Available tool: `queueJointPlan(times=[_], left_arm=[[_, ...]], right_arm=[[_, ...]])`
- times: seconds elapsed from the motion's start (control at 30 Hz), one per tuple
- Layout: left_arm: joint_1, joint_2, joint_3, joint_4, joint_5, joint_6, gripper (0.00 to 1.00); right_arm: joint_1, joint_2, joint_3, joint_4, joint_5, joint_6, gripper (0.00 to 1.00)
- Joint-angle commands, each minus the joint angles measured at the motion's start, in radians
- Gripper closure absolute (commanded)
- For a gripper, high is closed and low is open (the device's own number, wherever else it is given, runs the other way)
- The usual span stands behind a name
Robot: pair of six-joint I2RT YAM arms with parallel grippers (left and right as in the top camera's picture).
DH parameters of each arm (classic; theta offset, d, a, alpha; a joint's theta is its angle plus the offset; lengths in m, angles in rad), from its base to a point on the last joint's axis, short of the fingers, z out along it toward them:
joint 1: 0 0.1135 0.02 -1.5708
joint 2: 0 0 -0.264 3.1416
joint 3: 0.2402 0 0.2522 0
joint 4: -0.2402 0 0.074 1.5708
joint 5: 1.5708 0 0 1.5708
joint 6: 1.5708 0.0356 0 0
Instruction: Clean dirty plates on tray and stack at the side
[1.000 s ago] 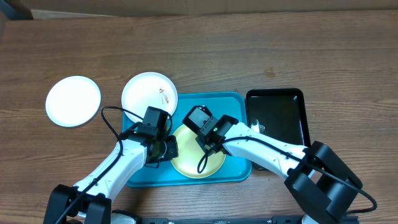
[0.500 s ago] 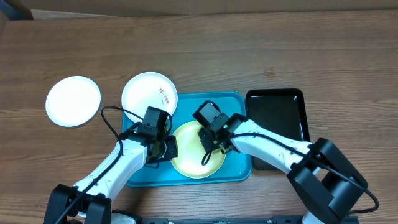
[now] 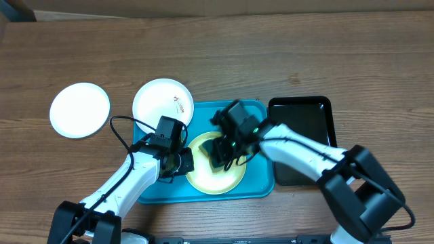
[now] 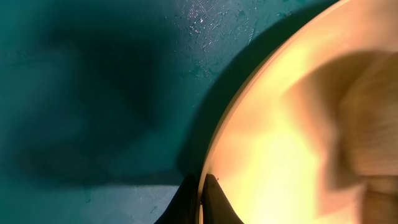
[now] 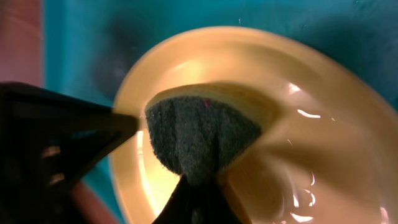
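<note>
Yellow-green plate (image 3: 224, 179) flat on blue tray (image 3: 261, 115), left rim pinched in left gripper (image 3: 186, 163); just right of it, sponge (image 5: 199, 134) clamped in right gripper (image 3: 220, 150), pressed onto plate's middle.

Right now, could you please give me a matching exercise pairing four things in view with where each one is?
Things: 1 yellow plate; 2 sponge; 3 black tray; 4 plain white plate.
Places: A on the table, far left; B in the right tool; C on the blue tray; D beside the blue tray, to its right.
Pairs: 1-C; 2-B; 3-D; 4-A.
</note>
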Motion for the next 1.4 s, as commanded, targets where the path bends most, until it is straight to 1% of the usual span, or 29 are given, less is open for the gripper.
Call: queueJointPlan(times=[0.0,0.1,0.17,0.27,0.37,0.5,0.57,0.67,0.8,0.9,0.97,1.1,1.23,1.27,1.3,1.37], left_arm=[[-0.004,-0.003,-0.004,-0.001,-0.015,-0.010,0.96],[-0.004,-0.003,-0.004,-0.001,-0.015,-0.010,0.96],[-0.004,-0.003,-0.004,0.000,-0.015,-0.010,0.96],[-0.004,-0.003,-0.004,-0.001,-0.015,-0.010,0.96],[-0.004,-0.003,-0.004,0.000,-0.015,-0.010,0.96],[-0.004,-0.003,-0.003,-0.001,-0.014,-0.010,0.96],[-0.004,-0.004,0.006,-0.011,-0.006,-0.008,0.96],[-0.004,-0.011,0.060,-0.086,-0.029,-0.002,0.96],[-0.006,-0.042,0.172,-0.199,-0.144,-0.003,0.96],[-0.026,-0.076,0.266,-0.275,-0.223,-0.003,0.96],[-0.054,-0.095,0.322,-0.317,-0.296,-0.003,0.96],[-0.145,-0.123,0.410,-0.392,-0.519,-0.003,0.96],[-0.253,-0.129,0.437,-0.423,-0.723,-0.012,0.96],[-0.282,-0.128,0.437,-0.423,-0.759,-0.011,0.96],[-0.313,-0.128,0.437,-0.423,-0.803,-0.013,0.96],[-0.376,-0.128,0.437,-0.428,-0.907,-0.030,0.96]], right_arm=[[-0.078,-0.051,0.103,-0.036,-0.232,-0.077,0.96],[-0.111,-0.100,0.120,-0.105,-0.232,-0.102,0.96],[-0.115,-0.121,0.120,-0.171,-0.188,-0.125,0.96],[-0.112,-0.125,0.118,-0.273,-0.046,-0.130,0.96],[-0.104,-0.124,0.093,-0.314,0.064,-0.124,0.96],[-0.123,-0.132,0.092,-0.371,0.280,-0.024,0.96],[-0.158,-0.151,0.093,-0.374,0.290,-0.015,0.96],[-0.228,-0.204,0.097,-0.401,0.286,-0.016,0.96],[-0.330,-0.254,0.097,-0.462,0.298,-0.016,0.96],[-0.402,-0.252,0.090,-0.544,0.401,-0.016,0.96],[-0.432,-0.251,0.069,-0.563,0.470,-0.016,0.96],[-0.462,-0.251,-0.008,-0.529,0.510,-0.015,0.96],[-0.467,-0.251,-0.100,-0.449,0.509,-0.015,0.95],[-0.467,-0.251,-0.133,-0.409,0.509,-0.015,0.91],[-0.467,-0.251,-0.158,-0.380,0.509,-0.016,0.79],[-0.467,-0.251,-0.205,-0.320,0.509,-0.016,0.48]])
